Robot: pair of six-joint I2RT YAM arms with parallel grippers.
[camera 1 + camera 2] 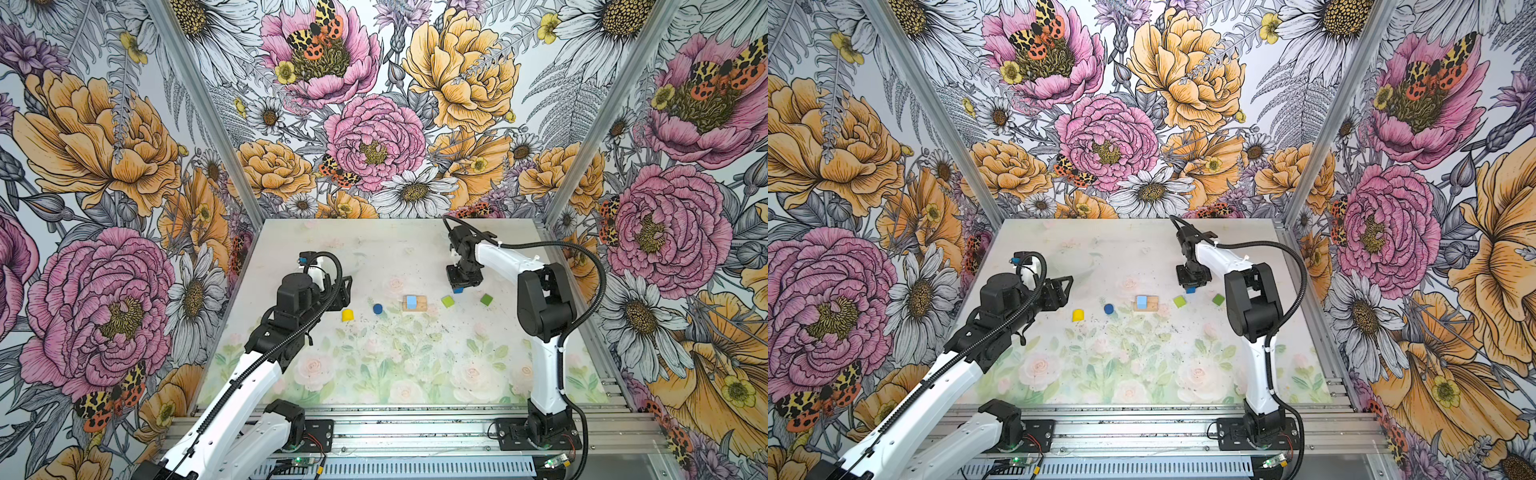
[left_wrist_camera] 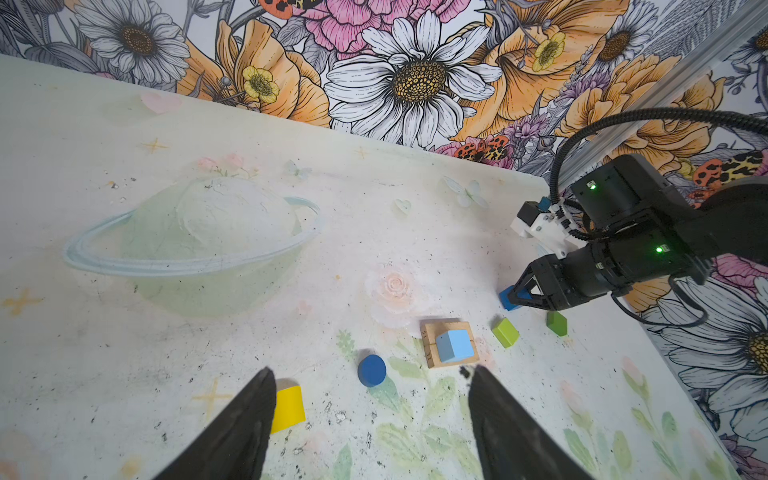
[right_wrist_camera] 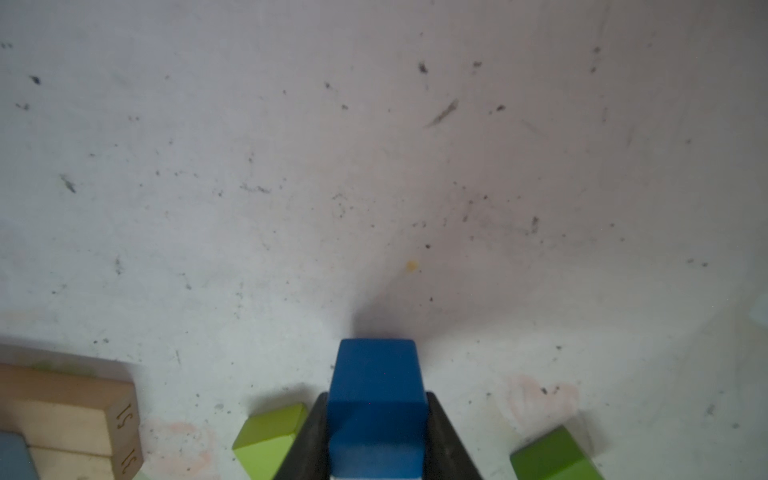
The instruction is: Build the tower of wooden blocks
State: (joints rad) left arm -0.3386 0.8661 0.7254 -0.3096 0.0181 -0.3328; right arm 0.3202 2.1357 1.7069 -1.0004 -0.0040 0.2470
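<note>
Wood block tower (image 1: pixel 414 304): only begun. It stands mid-desk, in a row with the loose blocks.
Base: two tan oblong bars (image 1: pixel 421 306) are laid flat, side by side, touching.
Second layer: one light blue cube (image 2: pixel 455 345) is set on the bars, with bare wood left beside it.
Right hand (image 1: pixel 459 286): closed on the dark blue cube (image 3: pixel 376 399), with a finger against each side. It is just behind the light green cube (image 1: pixel 447 301). Whether the cube is clear of the desk (image 1: pixel 374 374) cannot be told.
Left hand (image 1: pixel 344 291): jaws spread wide, nothing held. It hangs near the yellow half-round (image 1: pixel 348 314).
Loose blocks: the half-round and blue cylinder (image 1: pixel 377 308) lie on the left arm's side of the tower. The light green and dark green cube (image 1: pixel 486 299) lie on the right arm's side. All are apart from one another.
Progress (judged): three of eight pieces are placed and a fourth is in hand.
Remaining (judged): dark blue cube, both green cubes, cylinder and half-round are not yet stacked.
</note>
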